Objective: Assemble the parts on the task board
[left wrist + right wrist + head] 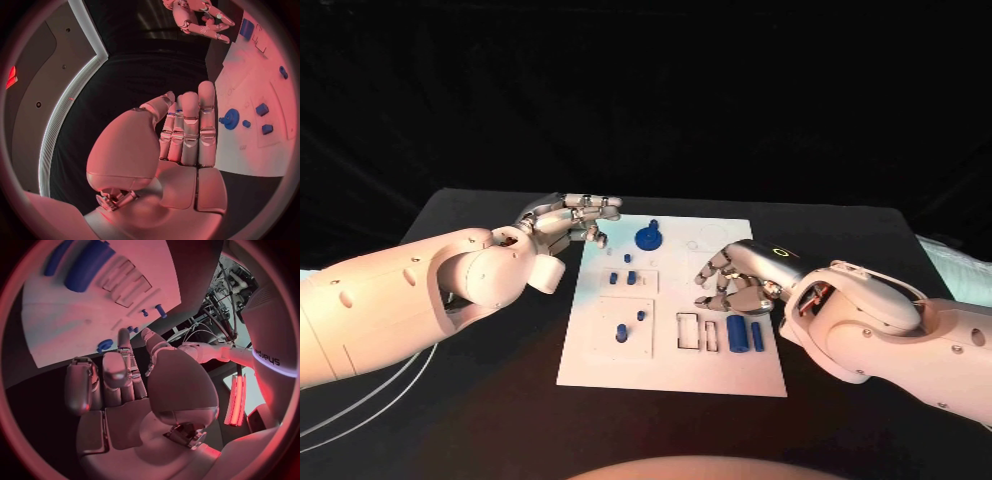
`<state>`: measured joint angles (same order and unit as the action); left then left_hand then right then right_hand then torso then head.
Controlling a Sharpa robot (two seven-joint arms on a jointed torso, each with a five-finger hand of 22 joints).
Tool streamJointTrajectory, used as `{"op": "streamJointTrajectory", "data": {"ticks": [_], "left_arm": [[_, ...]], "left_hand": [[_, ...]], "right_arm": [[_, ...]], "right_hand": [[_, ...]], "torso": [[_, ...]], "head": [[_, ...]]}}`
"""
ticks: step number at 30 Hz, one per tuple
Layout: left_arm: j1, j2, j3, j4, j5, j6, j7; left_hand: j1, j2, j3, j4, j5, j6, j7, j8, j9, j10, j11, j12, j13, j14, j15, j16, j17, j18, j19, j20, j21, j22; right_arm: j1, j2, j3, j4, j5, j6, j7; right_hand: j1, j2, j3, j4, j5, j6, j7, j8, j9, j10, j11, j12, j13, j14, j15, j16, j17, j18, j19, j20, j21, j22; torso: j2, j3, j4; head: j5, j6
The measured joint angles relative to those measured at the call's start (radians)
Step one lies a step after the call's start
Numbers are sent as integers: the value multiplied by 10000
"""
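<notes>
Robot hand [736, 278] hovers over white task board [733, 375] on black table [877, 420].

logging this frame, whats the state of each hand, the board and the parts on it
left hand: holds nothing, fingers straight and together, at the board's far left corner
right hand: holds nothing, fingers curled, above the board's right side
task board: flat on the table
blue gear: on the board, untouched
two blue cylinders: lying side by side, untouched

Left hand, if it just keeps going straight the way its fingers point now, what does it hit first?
Probably the blue gear. In the left wrist view the left hand holds nothing, and its fingertips point along the task board edge beside the gear; depth is unclear, so it may pass above.
</notes>
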<state>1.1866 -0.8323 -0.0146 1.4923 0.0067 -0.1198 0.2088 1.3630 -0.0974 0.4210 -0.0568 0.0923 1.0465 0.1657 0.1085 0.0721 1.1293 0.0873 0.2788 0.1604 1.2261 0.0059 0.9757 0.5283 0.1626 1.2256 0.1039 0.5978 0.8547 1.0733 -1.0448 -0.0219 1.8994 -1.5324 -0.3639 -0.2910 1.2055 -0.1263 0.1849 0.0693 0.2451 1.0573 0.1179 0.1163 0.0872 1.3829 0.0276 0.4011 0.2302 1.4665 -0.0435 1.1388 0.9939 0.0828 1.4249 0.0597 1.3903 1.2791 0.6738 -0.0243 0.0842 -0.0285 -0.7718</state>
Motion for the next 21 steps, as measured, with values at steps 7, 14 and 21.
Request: {"op": "streamJointTrajectory", "data": {"ticks": [7, 14, 21], "left_arm": [[0, 30, 0, 6, 0, -4, 0], [-9, 70, -5, -4, 0, -5, 1], [-42, 75, -9, -13, 0, -6, 1]], "left_hand": [[0, 0, 0, 0, 0, 0, 0, 35, 9, 0, 0, 41, 7, -6, -6, 0, -7, 0, 0, 0, 3, -11], [0, 0, 0, 0, 0, 0, 0, 35, 8, 0, 0, 41, 6, -37, -36, 0, -8, 0, 0, 0, 3, -11], [0, 0, 0, 0, 0, 0, 0, 35, 8, 0, 0, 41, 5, -37, -35, 0, -8, 0, 0, 0, 4, -11]], "right_arm": [[27, -886, -163, 314, 704, 594, -854], [-56, -1154, -296, 398, 815, 950, -1705], [-163, -1106, -333, 456, 747, 1107, -2273]], "right_hand": [[247, 281, -1245, 844, 747, -128, -91, 602, 81, -627, -31, 6294, 6952, 1, -70, 1859, 2209, -145, 212, -24, 532, 291], [344, 448, -2046, 1456, 996, -298, -97, 972, 129, -12, -22, 8453, 9583, 1, -69, 2990, 3143, -304, 364, -7, 904, 290], [329, 540, -2514, 1807, 996, -324, -72, 1209, 210, 284, -49, 9193, 10518, 1, -69, 3493, 3142, -459, 362, -6, 1249, 289]], "torso": [[-4, -11, -100], [-9, -21, -139], [-11, -11, -120]], "head": [[-221, 61], [-331, 80], [-363, 46]]}}
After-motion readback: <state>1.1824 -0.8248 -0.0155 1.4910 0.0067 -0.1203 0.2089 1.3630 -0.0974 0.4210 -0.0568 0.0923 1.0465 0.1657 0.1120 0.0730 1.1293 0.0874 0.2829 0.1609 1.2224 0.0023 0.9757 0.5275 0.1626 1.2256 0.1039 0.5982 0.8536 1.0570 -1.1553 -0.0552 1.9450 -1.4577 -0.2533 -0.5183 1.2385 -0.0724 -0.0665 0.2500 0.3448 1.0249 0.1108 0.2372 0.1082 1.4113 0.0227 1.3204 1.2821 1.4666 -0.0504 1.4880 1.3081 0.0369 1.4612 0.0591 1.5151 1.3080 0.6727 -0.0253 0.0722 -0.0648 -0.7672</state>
